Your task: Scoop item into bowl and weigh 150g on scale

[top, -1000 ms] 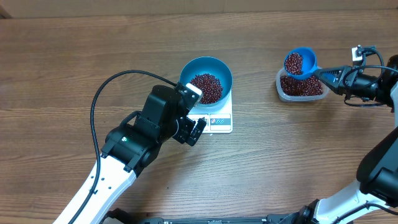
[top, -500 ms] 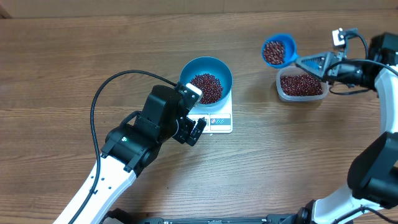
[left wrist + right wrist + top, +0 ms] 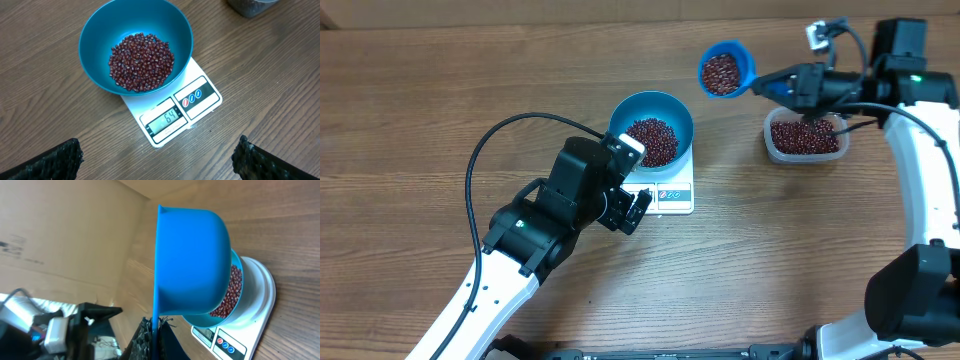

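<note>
Holding the scoop (image 3: 724,71) by its handle, the right gripper (image 3: 798,84) has its jaws pressed together on that thin stem. In the wrist view its fingers (image 3: 150,342) are a dark blur at the bottom edge, so the exact bite is hard to read, but it looks like a firm pinch. The scoop is loaded with beans (image 3: 722,74) and is in the air between the tub (image 3: 769,136) and the bowl (image 3: 676,108), apart from both. Key relation: the bowl lies to the scoop's left and nearer the robot, and the handle's long axis runs right, back to the gripper, so the scoop's mouth leads toward the bowl. The bowl sits on the scale (image 3: 672,196) with a heap of beans already in it. The display (image 3: 167,120) reads 64, so the target is likely well short. The left gripper (image 3: 638,208) is closer to the bowl, just beside the scale's display edge, with its jaws spread wide on nothing. The right arm has the load, so the dump is its job: shift left and toward the robot, then roll the handle.
</note>
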